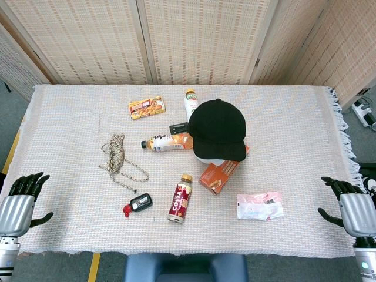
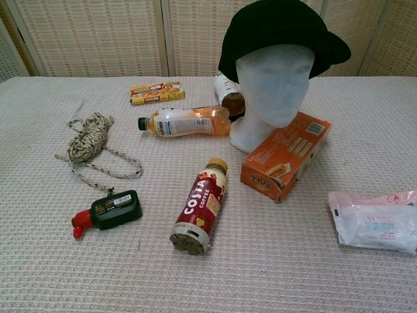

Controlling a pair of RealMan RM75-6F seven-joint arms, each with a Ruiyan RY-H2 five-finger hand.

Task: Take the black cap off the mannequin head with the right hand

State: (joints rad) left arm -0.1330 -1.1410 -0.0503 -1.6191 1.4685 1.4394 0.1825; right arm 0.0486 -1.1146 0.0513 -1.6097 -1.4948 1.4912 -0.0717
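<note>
Black cap (image 1: 218,128): sits on the white mannequin head (image 2: 272,91), just past the tabletop (image 1: 76,111) centre toward 1 o'clock, brim facing the robot.
Right hand (image 1: 349,208): at 4 o'clock by the tabletop's near edge, fingers apart, holding nothing, well apart from the cap.
Left hand (image 1: 20,202): at 8 o'clock, fingers spread, empty.
Orange box (image 2: 285,155): touching the mannequin head's base at its 5 o'clock.
Costa bottle (image 2: 199,205): lying on its side at 6 o'clock.
Rope (image 1: 119,156): coiled at 9 o'clock.
Pink packet (image 1: 260,205): near the right hand.
</note>
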